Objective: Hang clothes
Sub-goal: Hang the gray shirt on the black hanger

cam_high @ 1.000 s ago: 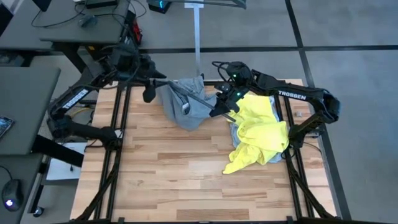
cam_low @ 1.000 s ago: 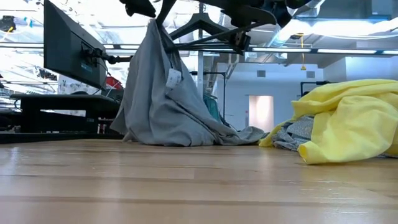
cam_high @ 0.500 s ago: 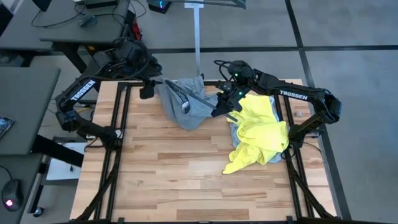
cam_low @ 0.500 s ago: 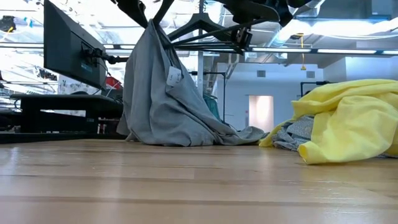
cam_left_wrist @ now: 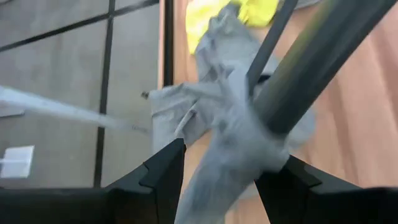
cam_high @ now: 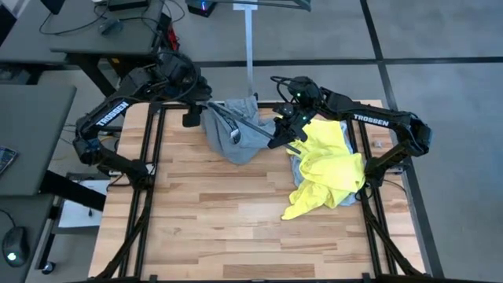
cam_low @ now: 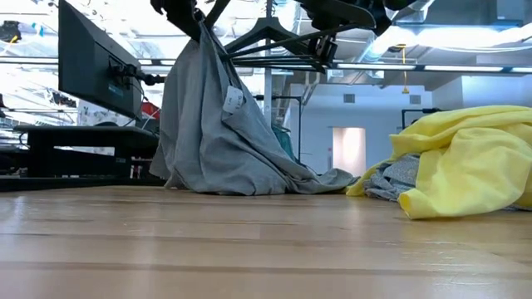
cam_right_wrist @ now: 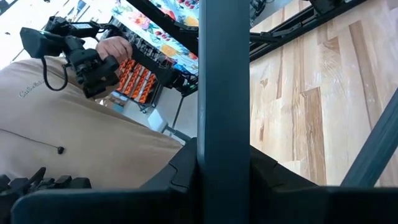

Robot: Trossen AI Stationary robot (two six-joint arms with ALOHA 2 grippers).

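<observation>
The grey T-shirt (cam_high: 238, 130) hung half raised at the far edge of the wooden desk (cam_high: 236, 212), its upper part draped over a black hanger (cam_low: 266, 37) and its lower folds resting on the desk. The left gripper (cam_high: 191, 116) sat at the shirt's left shoulder; in the left wrist view grey cloth (cam_left_wrist: 230, 143) ran between its two dark fingers (cam_left_wrist: 165, 174), which stood apart around the fabric and the hanger's bar, so whether they actually pinched the cloth could not be told. The right gripper (cam_high: 281, 135) was beside the shirt's other side, its fingers (cam_right_wrist: 186, 165) closed tight on the hanger's bar (cam_right_wrist: 224, 74). The yellow T-shirt (cam_high: 326, 169) lay crumpled on the desk's right side, on top of a pale blue shirt (cam_low: 391, 178) whose edge peeked out beneath it. Beyond the desk, in the right wrist view, a person in a beige top (cam_right_wrist: 74, 143) held a dark device.
</observation>
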